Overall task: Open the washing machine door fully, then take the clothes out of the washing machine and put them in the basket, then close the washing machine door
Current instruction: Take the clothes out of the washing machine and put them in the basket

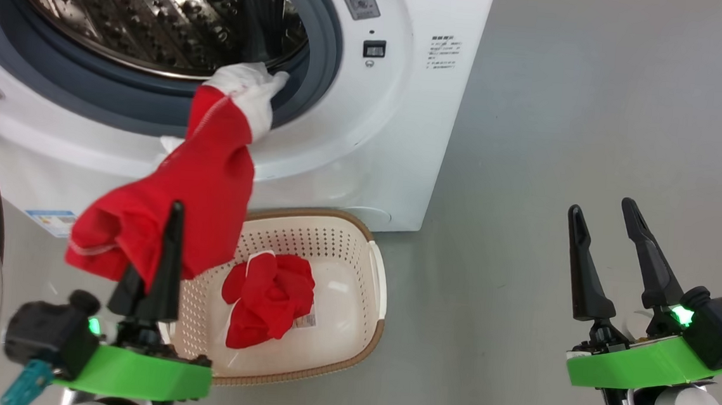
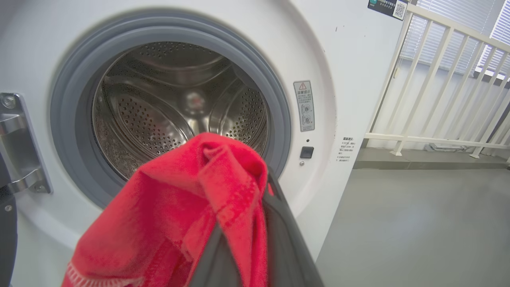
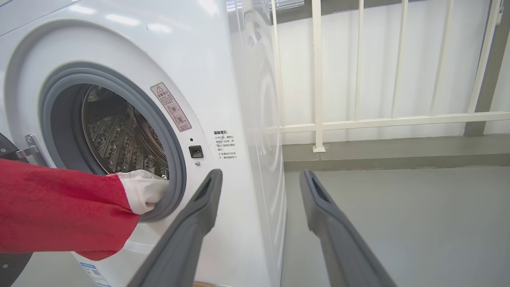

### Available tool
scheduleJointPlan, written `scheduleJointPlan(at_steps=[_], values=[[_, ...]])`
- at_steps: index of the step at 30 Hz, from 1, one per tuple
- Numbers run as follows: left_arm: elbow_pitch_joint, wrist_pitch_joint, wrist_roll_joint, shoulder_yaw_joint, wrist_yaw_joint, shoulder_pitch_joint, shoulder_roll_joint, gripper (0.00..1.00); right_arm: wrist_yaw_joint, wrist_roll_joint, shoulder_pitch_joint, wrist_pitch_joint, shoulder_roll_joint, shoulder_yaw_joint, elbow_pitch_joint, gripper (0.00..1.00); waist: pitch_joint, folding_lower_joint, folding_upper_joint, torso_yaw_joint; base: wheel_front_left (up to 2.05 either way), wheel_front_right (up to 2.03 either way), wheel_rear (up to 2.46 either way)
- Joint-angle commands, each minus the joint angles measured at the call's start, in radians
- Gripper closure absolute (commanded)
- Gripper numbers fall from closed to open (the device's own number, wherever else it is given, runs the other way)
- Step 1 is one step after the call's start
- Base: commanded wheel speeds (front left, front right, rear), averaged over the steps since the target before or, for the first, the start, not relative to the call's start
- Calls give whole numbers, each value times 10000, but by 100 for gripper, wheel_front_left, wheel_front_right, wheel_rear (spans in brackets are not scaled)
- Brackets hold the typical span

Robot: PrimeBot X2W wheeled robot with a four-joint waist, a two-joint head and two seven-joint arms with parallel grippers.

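The left gripper (image 1: pixel 159 265) has its jaws clenched on a red garment (image 1: pixel 200 178) above the left rim of the basket (image 1: pixel 377 261); the right gripper (image 1: pixel 607 226) hangs released, empty. The garment's white end (image 1: pixel 251 96) lies on the grey gasket (image 1: pixel 326 60) of the washing machine (image 1: pixel 418 117), so drawing it back and clear before lowering into the basket seems wise.

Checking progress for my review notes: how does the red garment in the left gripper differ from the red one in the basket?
The held red garment stretches from the shut left gripper to the gasket of the washing machine; the basket garment lies crumpled inside the basket. The held one has a white end; the other shows white trim. Both are bright red fabric.
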Motion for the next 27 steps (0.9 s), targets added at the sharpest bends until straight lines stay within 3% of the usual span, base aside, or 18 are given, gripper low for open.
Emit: scheduleJointPlan(at_steps=[1, 8, 27], values=[[-166, 93, -58, 168, 62, -91, 71, 100, 48, 8, -11, -63, -31, 219, -304, 0, 128, 0, 0, 54, 0, 0, 0], [1349, -190, -327, -182, -251, -882, 107, 100, 48, 15, -179, -63, -31, 381, -322, 0, 525, 0, 0, 8, 0, 0, 0], [7528, -726, -841, -74, -558, -4099, 364, 100, 48, 17, -831, -63, -31, 694, -251, 0, 2208, 0, 0, -395, 0, 0, 0]])
